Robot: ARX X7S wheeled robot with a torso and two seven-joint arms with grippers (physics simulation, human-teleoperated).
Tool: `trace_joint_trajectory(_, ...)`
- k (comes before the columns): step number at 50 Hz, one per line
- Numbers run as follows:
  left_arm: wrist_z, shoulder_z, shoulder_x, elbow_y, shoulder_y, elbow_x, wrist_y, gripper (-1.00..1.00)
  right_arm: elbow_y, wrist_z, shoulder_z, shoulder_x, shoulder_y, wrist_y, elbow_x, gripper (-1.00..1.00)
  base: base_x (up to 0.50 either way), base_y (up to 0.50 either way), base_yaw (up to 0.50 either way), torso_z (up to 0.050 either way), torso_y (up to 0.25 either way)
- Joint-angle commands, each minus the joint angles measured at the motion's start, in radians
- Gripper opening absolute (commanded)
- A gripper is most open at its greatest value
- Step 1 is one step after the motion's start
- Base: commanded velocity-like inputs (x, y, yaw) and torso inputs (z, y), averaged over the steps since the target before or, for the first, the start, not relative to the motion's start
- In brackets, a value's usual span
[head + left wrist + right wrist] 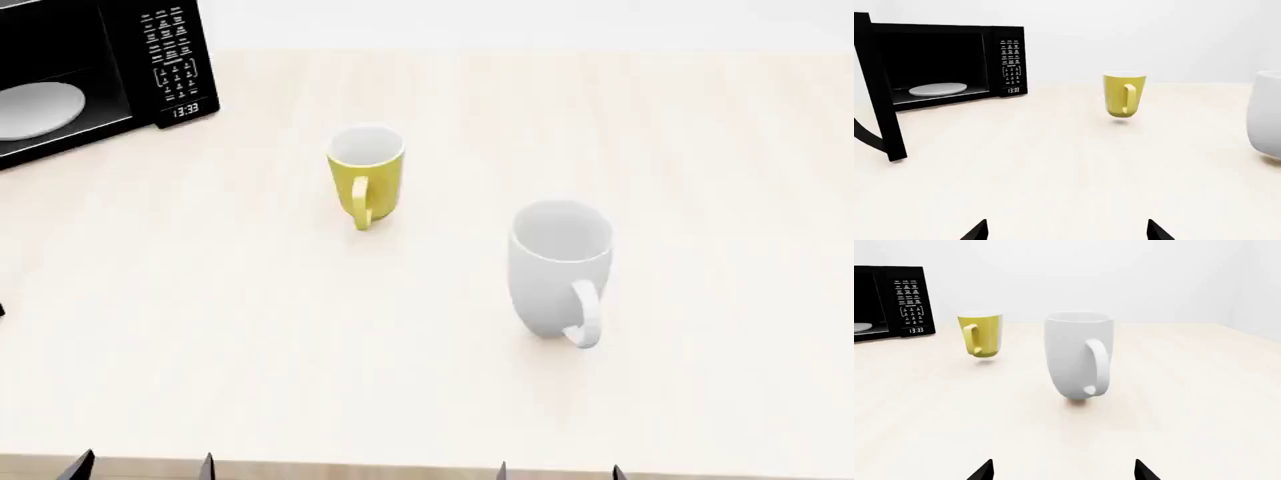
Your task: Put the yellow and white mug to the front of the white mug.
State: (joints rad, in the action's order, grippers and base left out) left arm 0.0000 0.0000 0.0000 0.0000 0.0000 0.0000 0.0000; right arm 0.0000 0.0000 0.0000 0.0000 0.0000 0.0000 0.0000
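Observation:
The yellow and white mug (366,178) stands upright on the table, handle toward me; it also shows in the left wrist view (1124,95) and the right wrist view (981,335). The white mug (559,265) stands upright to its right and nearer to me, handle toward me; it shows in the right wrist view (1077,357) and at the edge of the left wrist view (1266,117). My left gripper (143,466) and right gripper (558,470) are both open and empty at the table's near edge, well short of both mugs.
A black microwave (94,75) with its door open (881,95) stands at the back left, a white plate (937,89) inside. The pale table (267,350) spreads between the grippers and the mugs.

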Motion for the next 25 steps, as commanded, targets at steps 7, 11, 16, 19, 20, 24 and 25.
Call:
trace_joint_trajectory(7, -0.019, 0.045, -0.036, 0.025, 0.015, -0.042, 0.020, 1.00, -0.027, 0.058, -0.030, 0.033, -0.005, 0.055, 0.020, 1.00, 0.00, 0.00, 0.00, 0.000, 0.000)
trace_joint_trajectory(11, -0.029, 0.057, -0.046, 0.014, 0.011, -0.049, 0.026, 1.00, -0.038, 0.070, -0.043, 0.042, -0.009, 0.070, 0.029, 1.00, 0.00, 0.00, 0.00, 0.000, 0.000)
trace_joint_trajectory(16, -0.040, 0.063, -0.059, 0.014, 0.010, -0.059, 0.027, 1.00, -0.045, 0.092, -0.034, 0.062, -0.006, 0.086, 0.039, 1.00, 0.00, 0.00, 0.00, 0.000, 0.000)
trace_joint_trajectory(19, -0.050, 0.060, -0.071, 0.019, 0.008, -0.058, 0.023, 1.00, -0.003, 0.161, 0.035, 0.077, 0.026, 0.090, 0.039, 1.00, 0.00, 0.00, 0.00, 0.000, 0.000)
trace_joint_trajectory(20, -0.052, 0.053, -0.074, 0.017, 0.004, -0.067, 0.021, 1.00, 0.019, 0.180, 0.058, 0.085, 0.039, 0.095, 0.041, 1.00, 0.00, 0.00, 0.00, 0.000, 0.000)
trace_joint_trajectory(24, -0.062, 0.045, -0.085, 0.024, 0.004, -0.075, 0.016, 1.00, 0.041, 0.218, 0.090, 0.108, 0.047, 0.099, 0.035, 1.00, 0.00, 0.00, 0.00, 0.000, 0.000)
trace_joint_trajectory(25, -0.063, 0.046, -0.087, 0.025, 0.004, -0.077, 0.016, 1.00, 0.038, 0.224, 0.096, 0.110, 0.045, 0.097, 0.037, 1.00, 0.00, 0.00, 0.00, 0.000, 0.000)
